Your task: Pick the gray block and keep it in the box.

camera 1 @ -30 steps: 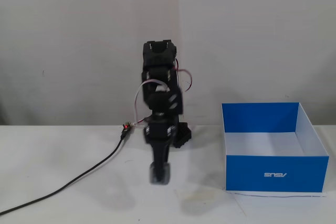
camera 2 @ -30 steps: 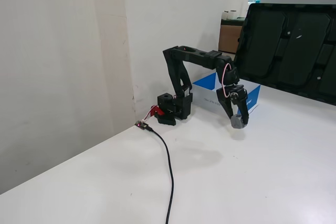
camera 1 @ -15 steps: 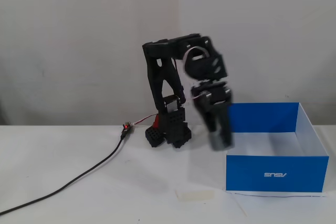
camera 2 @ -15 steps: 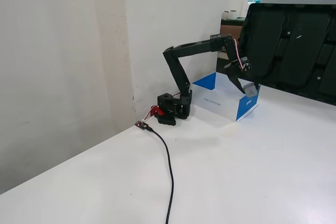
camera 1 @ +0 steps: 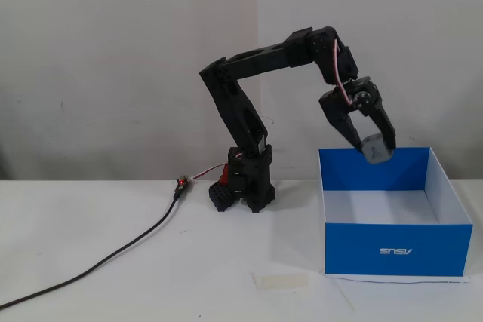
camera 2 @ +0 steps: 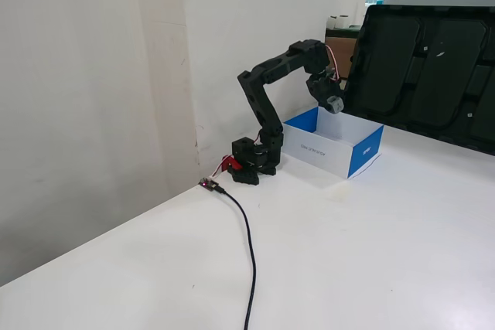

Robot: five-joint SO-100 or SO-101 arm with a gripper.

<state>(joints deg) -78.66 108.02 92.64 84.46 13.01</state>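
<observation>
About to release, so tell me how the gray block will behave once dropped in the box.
The gray block looks like rigid plastic, probably light. Its flat faces make rolling unlikely, though cut corners may let it tumble briefly. Held by the gripper above the box, it should land inside.

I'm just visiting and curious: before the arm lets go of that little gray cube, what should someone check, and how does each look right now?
1. The gray block held in the gripper: ok.
2. Block above the box opening: ok in both fixed views.
3. Block clear of the rim: ok, it hangs above rim height, over the opening.
4. Box interior free: ok, white floor bare.
5. Cable away from the box: ok.
6. Grip firmness: cannot tell.
</observation>
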